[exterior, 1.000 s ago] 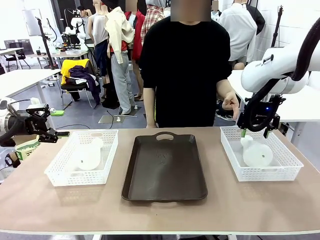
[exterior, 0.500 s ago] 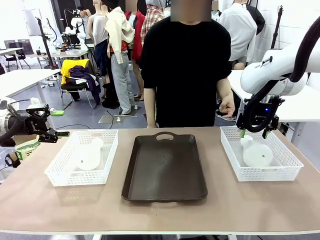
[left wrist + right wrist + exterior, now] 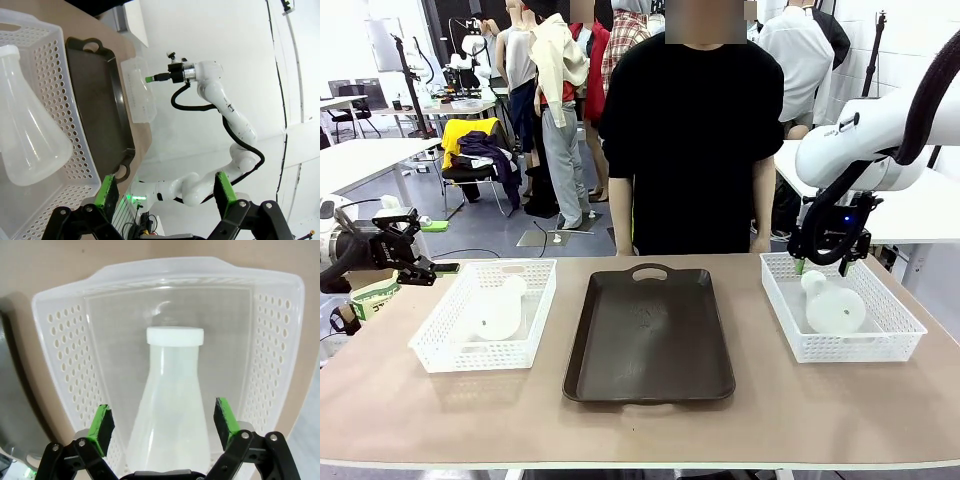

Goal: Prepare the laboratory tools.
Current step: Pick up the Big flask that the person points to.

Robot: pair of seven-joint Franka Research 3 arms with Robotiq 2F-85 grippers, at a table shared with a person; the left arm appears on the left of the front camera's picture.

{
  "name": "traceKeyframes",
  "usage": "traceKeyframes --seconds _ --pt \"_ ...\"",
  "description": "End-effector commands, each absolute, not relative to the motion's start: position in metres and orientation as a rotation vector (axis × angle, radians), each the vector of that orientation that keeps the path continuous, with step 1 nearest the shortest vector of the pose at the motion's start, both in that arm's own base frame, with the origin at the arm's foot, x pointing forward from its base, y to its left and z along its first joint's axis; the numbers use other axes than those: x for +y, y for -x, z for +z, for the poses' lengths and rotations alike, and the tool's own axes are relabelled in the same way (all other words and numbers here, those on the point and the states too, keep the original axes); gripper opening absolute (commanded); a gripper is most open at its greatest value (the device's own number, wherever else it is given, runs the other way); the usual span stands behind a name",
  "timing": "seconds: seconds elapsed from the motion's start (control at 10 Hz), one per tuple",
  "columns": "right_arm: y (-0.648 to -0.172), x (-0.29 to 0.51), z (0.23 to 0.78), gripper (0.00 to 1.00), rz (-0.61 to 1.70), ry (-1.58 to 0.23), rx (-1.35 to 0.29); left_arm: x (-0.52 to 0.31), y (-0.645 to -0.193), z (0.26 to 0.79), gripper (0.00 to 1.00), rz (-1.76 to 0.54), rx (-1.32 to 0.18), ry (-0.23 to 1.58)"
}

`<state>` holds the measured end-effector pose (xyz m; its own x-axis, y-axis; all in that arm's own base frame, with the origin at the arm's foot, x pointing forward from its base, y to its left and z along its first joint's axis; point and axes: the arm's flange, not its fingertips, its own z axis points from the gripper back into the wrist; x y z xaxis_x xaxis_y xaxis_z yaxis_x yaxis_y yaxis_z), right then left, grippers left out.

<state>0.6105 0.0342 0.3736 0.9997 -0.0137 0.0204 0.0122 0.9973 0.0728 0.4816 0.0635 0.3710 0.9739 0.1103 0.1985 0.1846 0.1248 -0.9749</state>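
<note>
Pick-up approach, first flask. The right gripper (image 3: 827,265), fingers spread wide and pointing down, hovers over the neck of the right flask (image 3: 832,305), which lies on its side in the white basket (image 3: 840,350) at the desk's right edge. Next, presumably: descend, straddle the neck, close. The left gripper (image 3: 432,270), likewise spread, is held level off the desk's left edge, beside the basket (image 3: 470,360) holding the left flask (image 3: 500,310).

Left tool (image 3: 165,192), jaws wide, near flask (image 3: 30,140) lying in basket (image 3: 75,100).
</note>
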Motion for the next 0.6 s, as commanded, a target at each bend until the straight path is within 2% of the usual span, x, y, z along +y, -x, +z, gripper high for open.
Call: traceKeyframes --seconds 0.0,0.5 --pt "-0.613 0.045 0.368 1.00 -0.017 -0.025 -0.051 0.065 -0.480 0.372 1.00 -0.058 -0.245 1.442" --pt "-0.624 0.049 0.345 1.00 -0.084 0.037 -0.048 0.065 -0.480 0.372 1.00 -0.058 -0.245 1.442"
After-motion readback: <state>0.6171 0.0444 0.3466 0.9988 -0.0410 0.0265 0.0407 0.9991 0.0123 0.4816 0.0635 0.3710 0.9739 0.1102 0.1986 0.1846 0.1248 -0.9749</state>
